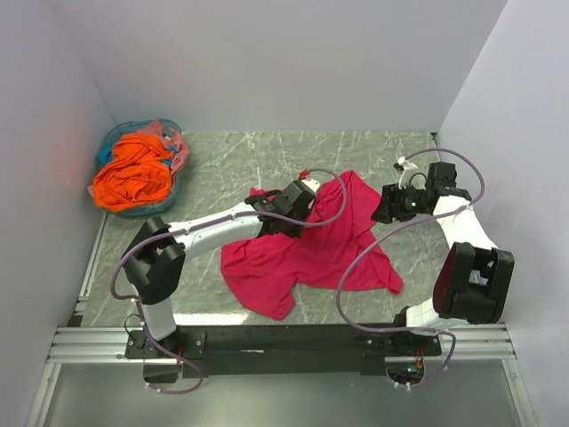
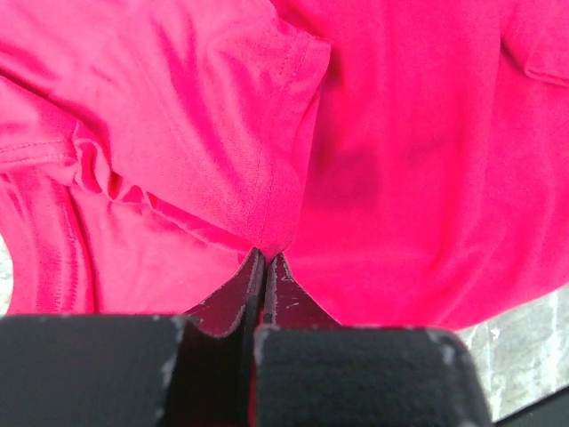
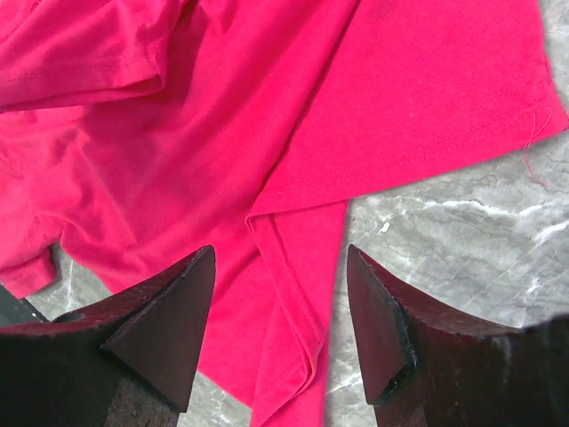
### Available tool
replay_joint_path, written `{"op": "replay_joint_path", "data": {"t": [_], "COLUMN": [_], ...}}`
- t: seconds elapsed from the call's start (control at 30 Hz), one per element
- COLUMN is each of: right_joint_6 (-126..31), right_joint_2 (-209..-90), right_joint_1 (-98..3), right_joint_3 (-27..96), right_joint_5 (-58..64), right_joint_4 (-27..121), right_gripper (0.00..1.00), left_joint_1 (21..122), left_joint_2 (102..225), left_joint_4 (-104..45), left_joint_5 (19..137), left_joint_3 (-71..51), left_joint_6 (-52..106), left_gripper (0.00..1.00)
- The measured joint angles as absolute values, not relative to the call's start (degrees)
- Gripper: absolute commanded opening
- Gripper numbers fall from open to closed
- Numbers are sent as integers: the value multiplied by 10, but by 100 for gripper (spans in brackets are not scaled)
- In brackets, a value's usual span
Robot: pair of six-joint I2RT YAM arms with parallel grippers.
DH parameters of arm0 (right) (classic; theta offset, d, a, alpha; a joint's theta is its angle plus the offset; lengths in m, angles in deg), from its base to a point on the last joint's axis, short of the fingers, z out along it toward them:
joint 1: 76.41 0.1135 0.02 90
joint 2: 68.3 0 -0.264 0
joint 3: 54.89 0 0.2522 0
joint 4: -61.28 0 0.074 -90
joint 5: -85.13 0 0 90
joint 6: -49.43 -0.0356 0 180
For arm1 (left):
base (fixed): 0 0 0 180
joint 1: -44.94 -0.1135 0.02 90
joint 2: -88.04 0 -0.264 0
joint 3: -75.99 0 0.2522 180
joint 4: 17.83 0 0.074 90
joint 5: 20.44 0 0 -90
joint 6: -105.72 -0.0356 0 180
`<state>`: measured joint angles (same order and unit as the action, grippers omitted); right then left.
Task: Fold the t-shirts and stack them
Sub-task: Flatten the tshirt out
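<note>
Basket (image 1: pixel 114 140) of teal plastic sits in the far left corner of the worktop (image 1: pixel 267 160). It holds the orange t-shirt (image 1: pixel 133 173) heaped on top, with the salmon-pink t-shirt (image 1: pixel 173 142) showing behind it.

Toward the middle, the crimson t-shirt (image 1: pixel 311 253) lies rumpled and spread on the worktop. The left gripper (image 1: pixel 293 206) is down on its far left part. In the left wrist view this gripper (image 2: pixel 265 260) is clenched, its tips pinching a raised fold of the crimson cloth (image 2: pixel 382 178).

Further right, the right gripper (image 1: pixel 389 209) hangs just beside the shirt's right edge. Its wrist view shows the gripper (image 3: pixel 280 258) spread wide and holding nothing, above a doubled hem of the crimson cloth (image 3: pixel 293 133) that runs down between the jaws, with bare worktop under the right-hand finger (image 3: pixel 382 329).
</note>
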<state>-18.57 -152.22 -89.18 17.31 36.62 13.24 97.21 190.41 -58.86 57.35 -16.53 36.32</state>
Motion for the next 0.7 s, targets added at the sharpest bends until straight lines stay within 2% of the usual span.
{"op": "replay_joint_path", "data": {"t": [0.2,0.33,0.5,0.7], "right_joint_6": [-185,-183,-180,-235], "right_joint_2": [-1528,-1548,-1583,-1649], "right_joint_1": [-892,-892,-892,-892], "right_joint_3": [177,195,240,295], "right_joint_5": [365,362,352,303], "right_joint_4": [131,122,112,140], "right_gripper": [67,67,67,63], "left_joint_1": [935,861,742,668], "left_joint_2": [1904,1907,1988,2149], "left_joint_4": [-584,-580,-546,-521], "left_joint_5": [599,628,673,737], "left_joint_3": [-167,-204,-372,-604], "left_joint_6": [364,365,366,372], "left_gripper": [0,0,0,0]}}
